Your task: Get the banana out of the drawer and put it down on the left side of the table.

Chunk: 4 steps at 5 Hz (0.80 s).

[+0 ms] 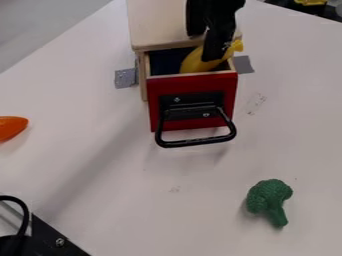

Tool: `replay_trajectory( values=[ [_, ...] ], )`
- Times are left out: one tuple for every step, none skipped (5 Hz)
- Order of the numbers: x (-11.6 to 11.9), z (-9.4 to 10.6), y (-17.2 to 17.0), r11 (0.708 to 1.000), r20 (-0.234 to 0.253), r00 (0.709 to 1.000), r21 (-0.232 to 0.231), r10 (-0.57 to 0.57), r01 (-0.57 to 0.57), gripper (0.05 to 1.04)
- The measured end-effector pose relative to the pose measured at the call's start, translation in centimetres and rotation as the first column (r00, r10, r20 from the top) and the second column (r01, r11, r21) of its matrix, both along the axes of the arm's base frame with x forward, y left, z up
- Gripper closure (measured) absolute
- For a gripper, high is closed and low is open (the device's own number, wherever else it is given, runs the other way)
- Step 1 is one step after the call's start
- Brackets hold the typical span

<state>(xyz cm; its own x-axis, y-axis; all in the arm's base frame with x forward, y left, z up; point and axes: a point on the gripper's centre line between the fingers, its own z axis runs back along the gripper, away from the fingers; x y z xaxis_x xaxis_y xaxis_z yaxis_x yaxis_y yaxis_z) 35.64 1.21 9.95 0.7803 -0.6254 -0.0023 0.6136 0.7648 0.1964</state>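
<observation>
Landmark: the drawer (155,100), which stood open. The banana (192,63) lay aslant inside it, its middle hidden behind the black gripper (214,56); its stem end reached up at the drawer's right wall, as viewed. Gripper was over the drawer, upper part cut off by the view's top edge. Open, closed or gripping the banana: could not tell. Drawer's inside was dark, floor hard to make out. Left of the drawer, an orange object (9,128) was cut off by the view's edge. Green toy broccoli (269,196) lay whole, nearer the camera than the drawer, to its right.
</observation>
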Motion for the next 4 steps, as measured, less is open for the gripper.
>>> replay_trajectory(
  values=[
    [-0.8,-0.2,-0.2,0.996,-0.006,0.997,0.027,-0.082,0.082,0.085],
    [-2.3,-0.5,-1.4,0.988,-0.033,0.988,0.037,-0.151,0.152,0.085],
    [-3.9,-1.5,-2.1,0.978,-0.083,0.976,0.039,-0.203,0.207,0.085],
    [-4.2,-0.9,-2.2,0.974,-0.073,0.973,0.037,-0.219,0.222,0.085]
  ],
)
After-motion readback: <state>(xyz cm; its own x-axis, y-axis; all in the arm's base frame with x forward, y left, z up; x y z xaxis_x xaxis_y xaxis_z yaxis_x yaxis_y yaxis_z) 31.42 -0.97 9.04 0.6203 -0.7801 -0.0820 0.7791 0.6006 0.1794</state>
